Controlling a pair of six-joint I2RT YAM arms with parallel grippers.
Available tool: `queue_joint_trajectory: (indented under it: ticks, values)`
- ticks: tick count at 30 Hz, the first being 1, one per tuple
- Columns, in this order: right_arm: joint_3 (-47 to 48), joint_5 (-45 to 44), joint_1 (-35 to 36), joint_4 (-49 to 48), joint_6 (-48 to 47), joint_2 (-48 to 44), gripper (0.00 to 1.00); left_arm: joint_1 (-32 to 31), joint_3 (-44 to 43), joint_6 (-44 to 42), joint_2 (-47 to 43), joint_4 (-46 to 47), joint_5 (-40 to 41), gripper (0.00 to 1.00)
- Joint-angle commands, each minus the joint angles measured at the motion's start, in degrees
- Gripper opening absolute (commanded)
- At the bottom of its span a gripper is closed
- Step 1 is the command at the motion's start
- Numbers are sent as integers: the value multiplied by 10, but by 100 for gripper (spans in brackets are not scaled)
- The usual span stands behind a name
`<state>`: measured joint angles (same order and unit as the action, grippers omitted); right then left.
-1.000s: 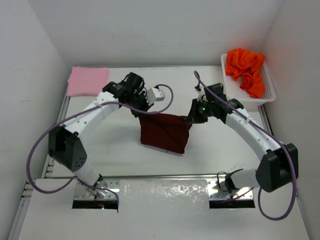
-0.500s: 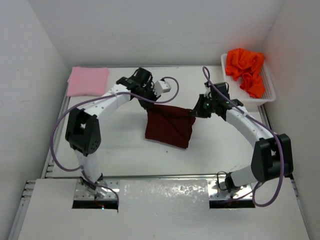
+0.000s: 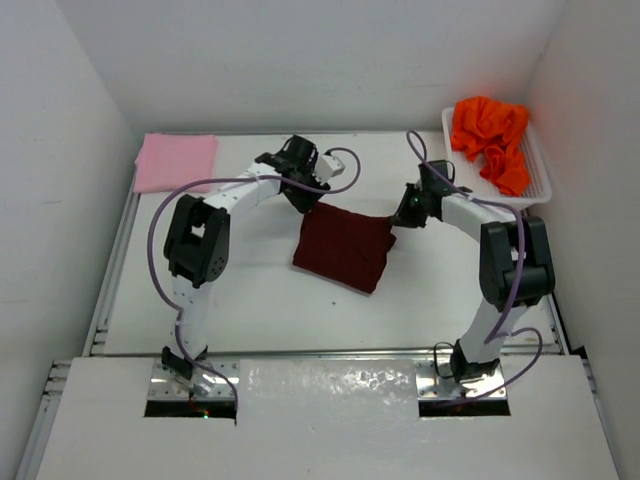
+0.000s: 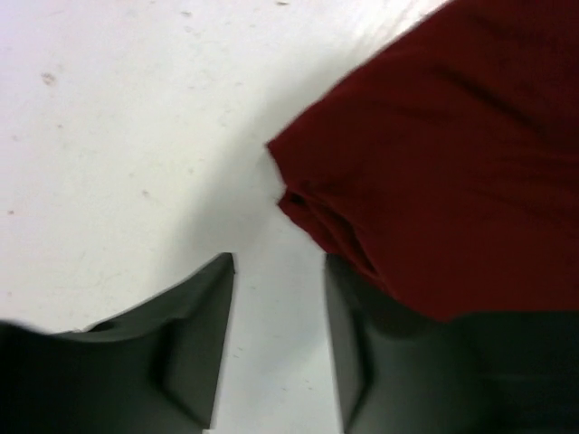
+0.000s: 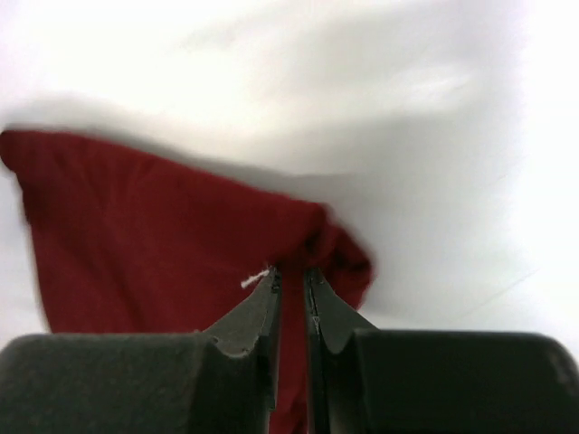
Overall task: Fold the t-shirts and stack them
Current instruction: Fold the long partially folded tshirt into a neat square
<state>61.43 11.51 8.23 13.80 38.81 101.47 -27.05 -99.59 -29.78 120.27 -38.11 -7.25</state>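
The dark maroon t-shirt [image 3: 343,247] lies folded in the middle of the table. My left gripper [image 3: 307,202] is open at its far left corner; in the left wrist view [image 4: 279,262] bare table shows between the jaws, and the maroon t-shirt [image 4: 452,172] lies beneath the right finger [image 4: 348,344]. My right gripper [image 3: 397,222] is shut on the shirt's far right corner; in the right wrist view [image 5: 291,271] maroon cloth [image 5: 163,235] fills the narrow slit. The light pink t-shirt [image 3: 176,161] lies folded at the far left. The bright orange t-shirt [image 3: 490,135] is bunched up at the far right.
The orange t-shirt sits in a white lattice basket [image 3: 535,190] at the far right corner. White walls close in the table on three sides. Purple cables loop off both arms.
Both grippers have carried the maroon shirt's held edge away from the arm bases and lowered it to the table. The shirt now lies flatter. The left gripper has let go of its corner.
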Motion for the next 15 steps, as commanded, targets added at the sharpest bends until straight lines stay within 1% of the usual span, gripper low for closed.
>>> queue_joint_trajectory:
  ticks: [1,2,4,5,6,7,8,9,10,11,12,13,14,15]
  values:
    - [63,-55,-17,-2,-20,19,13,9,-34,20,17,43,49,45]
    - [76,-68,-19,16,-27,28,12,9,-40,24,23,52,64,49]
    - [112,-99,-23,29,-49,53,12,16,-77,44,49,59,72,50]
    - [126,-105,-23,43,-71,60,12,21,-122,53,67,53,97,50]
    - [150,-106,-23,47,-85,67,14,32,-146,78,75,45,102,50]
    - [159,-106,-22,52,-98,66,15,40,-174,92,80,34,102,50]
    - [164,-105,-21,61,-118,60,16,49,-211,121,78,10,86,48]
    - [158,-98,-16,61,-127,33,17,61,-215,131,68,4,75,48]
    - [146,-94,-12,55,-133,16,18,62,-207,133,53,9,35,47]
    - [131,-88,-6,37,-137,-4,18,61,-186,133,32,24,12,47]
    - [94,-78,6,26,-136,-36,19,55,-124,136,-12,39,-13,47]
    - [78,-66,14,16,-133,-48,19,51,-89,141,-34,66,-34,47]
    - [63,-52,24,3,-124,-56,19,46,-36,154,-56,73,-74,47]
    - [37,-47,44,-3,-117,-59,18,38,-18,161,-60,79,-93,47]
